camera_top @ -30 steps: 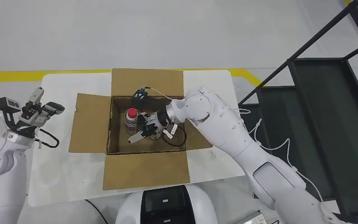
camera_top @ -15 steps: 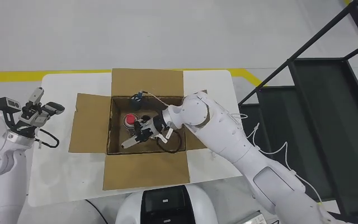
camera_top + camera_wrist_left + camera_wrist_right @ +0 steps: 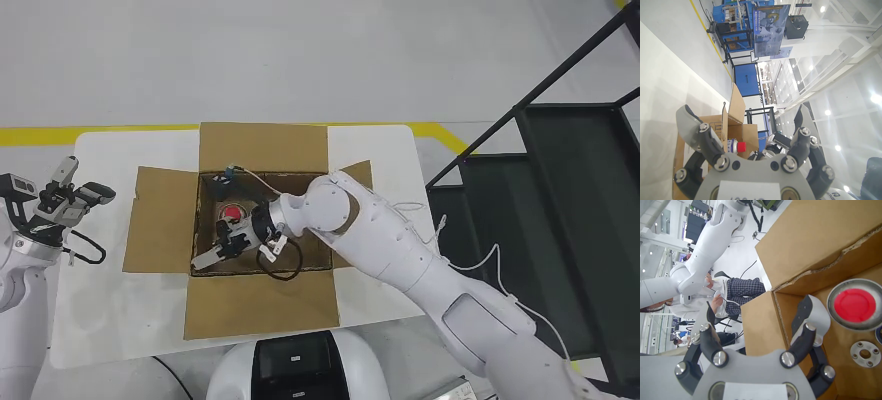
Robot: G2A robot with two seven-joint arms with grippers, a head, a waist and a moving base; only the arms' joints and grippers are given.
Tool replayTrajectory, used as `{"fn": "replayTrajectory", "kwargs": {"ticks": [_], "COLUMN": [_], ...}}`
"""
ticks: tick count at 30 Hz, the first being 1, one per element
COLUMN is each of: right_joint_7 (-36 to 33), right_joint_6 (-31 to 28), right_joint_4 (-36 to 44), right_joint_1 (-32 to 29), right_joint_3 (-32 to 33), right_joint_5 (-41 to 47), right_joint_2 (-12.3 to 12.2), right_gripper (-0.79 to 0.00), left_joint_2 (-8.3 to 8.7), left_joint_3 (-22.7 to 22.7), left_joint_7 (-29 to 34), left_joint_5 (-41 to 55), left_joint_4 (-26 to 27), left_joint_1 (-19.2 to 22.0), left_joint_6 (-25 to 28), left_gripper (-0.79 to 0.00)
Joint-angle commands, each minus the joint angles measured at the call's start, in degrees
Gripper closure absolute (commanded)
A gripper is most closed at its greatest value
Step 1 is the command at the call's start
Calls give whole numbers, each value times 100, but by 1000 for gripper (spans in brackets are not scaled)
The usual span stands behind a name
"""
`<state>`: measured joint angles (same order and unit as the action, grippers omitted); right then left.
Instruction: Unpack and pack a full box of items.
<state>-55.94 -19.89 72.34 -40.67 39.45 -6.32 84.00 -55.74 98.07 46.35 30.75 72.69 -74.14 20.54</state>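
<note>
Since a second ago my right arm has swung across the box (image 3: 264, 146) toward the robot's left and a little nearer the body. That carried the right gripper (image 3: 206, 260) from the middle of the box to its near left corner. The spray can's red cap has shifted a little nearer the body, and the left arm sits where it did before.

From the top view the box stands open in the middle of the table (image 3: 110, 300), all four flaps folded outward. The spray can is upright inside, in the left half, with its red cap facing up. In the right wrist view a small round metal flange (image 3: 865, 353) with bolt holes lies flat on the box floor, just beside the can. I cannot tell whether the two touch.

My right gripper's jaws are spread wide and hold nothing. In its wrist view they straddle the box's near wall near the corner, with one finger (image 3: 811, 310) inside the box close to the can and the other outside the cardboard. Neither finger touches the can.

My left gripper (image 3: 78, 186) hangs off the left edge of the table, well apart from the box. Its jaws are also spread and empty. It points toward the box, and in its wrist view the can's red cap pokes above the cardboard wall.
</note>
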Motion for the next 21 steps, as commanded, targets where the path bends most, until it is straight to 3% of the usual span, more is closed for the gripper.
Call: {"fn": "replayTrajectory", "kwargs": {"ticks": [1,6,10,15,21], "right_joint_7": [263,834,1211,1113,1020], "right_joint_6": [-102,-373,-156,433,522], "right_joint_4": [-105,-31,8,-341,-555], "right_joint_1": [67,229,321,399,403], "right_joint_3": [-68,-221,-226,-297,-284], "right_joint_5": [-1,-177,-482,-556,-503], "right_joint_2": [57,189,241,307,344], "right_gripper": [-785,-785,-785,-785,-785], "left_joint_2": [0,0,0,0,0], "left_joint_3": [0,0,0,0,0], "left_joint_7": [0,0,0,0,0], "left_joint_5": [0,0,0,0,0], "left_joint_4": [0,0,0,0,0], "left_joint_1": [0,0,0,0,0], "left_joint_6": [0,0,0,0,0], "left_gripper": [-785,-785,-785,-785,-785]}}
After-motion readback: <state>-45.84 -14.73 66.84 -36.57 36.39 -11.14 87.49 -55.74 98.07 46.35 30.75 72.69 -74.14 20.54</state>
